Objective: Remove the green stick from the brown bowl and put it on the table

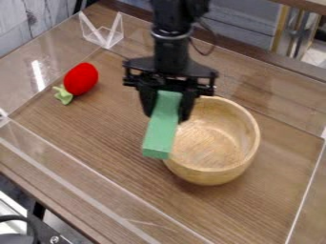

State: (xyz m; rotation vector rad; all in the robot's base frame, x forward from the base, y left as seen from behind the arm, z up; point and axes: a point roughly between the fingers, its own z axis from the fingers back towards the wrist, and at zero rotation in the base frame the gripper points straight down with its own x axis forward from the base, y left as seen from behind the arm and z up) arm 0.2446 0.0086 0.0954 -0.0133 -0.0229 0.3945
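My gripper (pixel 170 103) points straight down and is shut on the upper end of the green stick (pixel 162 133). The flat light-green block hangs tilted in the air, its lower end over the table (pixel 90 143) just left of the brown bowl (pixel 216 143). The round tan wooden bowl rests on the tabletop right of centre, with nothing visible inside it. The gripper hangs above the bowl's left rim, and the stick partly hides that rim.
A red ball-like object with a small green stem (pixel 79 79) lies on the table at the left. Clear plastic walls (pixel 102 33) run along the table's edges. Chair or table legs show behind at the upper right.
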